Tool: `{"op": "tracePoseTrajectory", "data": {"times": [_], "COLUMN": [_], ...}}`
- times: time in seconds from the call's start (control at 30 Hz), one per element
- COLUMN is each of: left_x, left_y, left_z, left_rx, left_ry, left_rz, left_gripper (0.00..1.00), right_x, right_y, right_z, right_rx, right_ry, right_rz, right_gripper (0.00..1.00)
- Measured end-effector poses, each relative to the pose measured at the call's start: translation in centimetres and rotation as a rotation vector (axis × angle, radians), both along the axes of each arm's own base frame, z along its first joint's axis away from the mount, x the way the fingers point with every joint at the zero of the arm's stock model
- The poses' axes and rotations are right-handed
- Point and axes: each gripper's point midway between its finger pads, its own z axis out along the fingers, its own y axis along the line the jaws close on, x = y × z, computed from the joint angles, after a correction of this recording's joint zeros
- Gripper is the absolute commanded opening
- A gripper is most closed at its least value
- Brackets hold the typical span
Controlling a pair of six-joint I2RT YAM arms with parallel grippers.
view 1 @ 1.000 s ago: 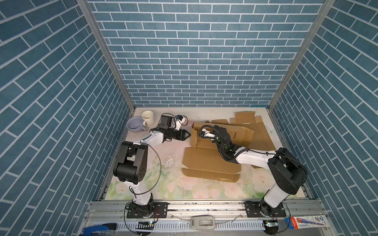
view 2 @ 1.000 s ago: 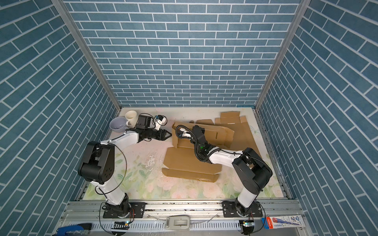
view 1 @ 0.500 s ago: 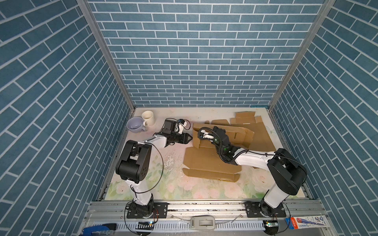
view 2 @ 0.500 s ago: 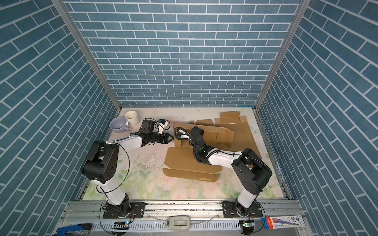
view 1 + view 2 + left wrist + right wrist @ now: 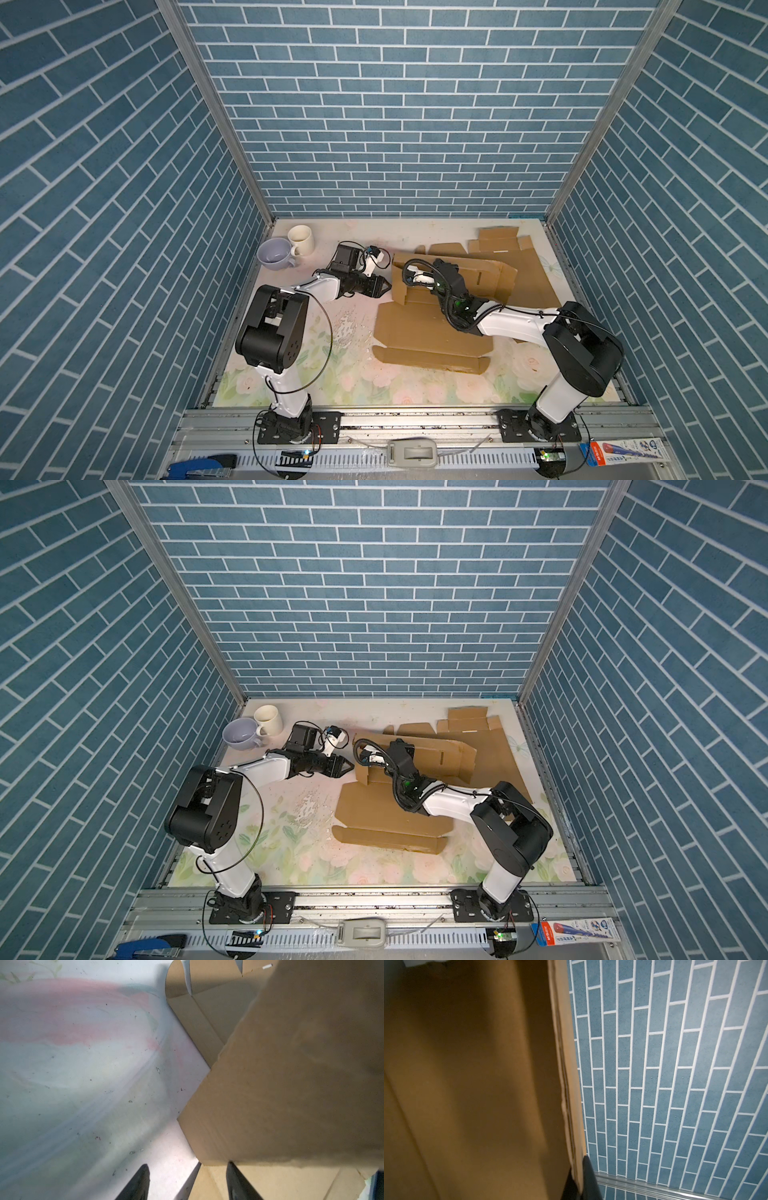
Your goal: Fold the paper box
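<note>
— Far left of the tabletop [image 5: 353,386], toward the back corner?
— Lilac cup [image 5: 274,255] and cream mug [image 5: 301,240], side by side, touching.

— Next along?
— Left arm [image 5: 324,286], stretched low toward the middle. Left jaws partway apart, gripping nothing, tips just beside the left edge of a raised flap [image 5: 401,282].

— Closer, from the left wrist?
— Two dark fingertips [image 5: 143,1172], with bare tabletop and the flap's corner showing between them. Touching or not, impossible to tell.

— And the paper box [image 5: 419,332]?
— Middle of the tabletop, not yet folded up: main sheet lying flat, a long strip [image 5: 428,360] along the near edge, the flap at the far left corner standing up.

— Right of that?
— Right arm [image 5: 515,324], reaching across the sheet from the right. Right jaws hidden behind the wrist in both top views. From the right wrist, pinched shut on the flap's free edge, a dark finger [image 5: 589,1174] on either side of the cardboard.

— Farther right?
— More flat cardboard [image 5: 498,245], lying toward the back right corner, behind the paper box.
</note>
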Motion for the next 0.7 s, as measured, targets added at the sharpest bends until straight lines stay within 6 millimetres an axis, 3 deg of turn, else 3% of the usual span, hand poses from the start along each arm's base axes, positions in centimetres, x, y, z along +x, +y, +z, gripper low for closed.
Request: {"op": "tracePoseTrajectory", "data": {"times": [0.3,0.57,0.7], "left_x": [-0.1,-0.2,-0.2], "left_y": [0.2,-1.1,-2.0], "left_z": [1.5,2.0,1.7], "left_rx": [0.062,-0.017,-0.041], "left_ry": [-0.019,-0.057,-0.082], "left_rz": [-0.082,-0.091,-0.077], "left_gripper": [0.65,0.65,0.61], "right_x": [0.0,0.0,0.0], "right_y": [0.1,0.1,0.1], "right_z": [-0.1,-0.2,-0.2], "right_rx": [-0.001,-0.003,-0.003], "right_ry": [0.005,0.007,0.008], "right_rz": [0.008,0.009,0.008], "right_gripper": [0.00,0.00,0.00]}}
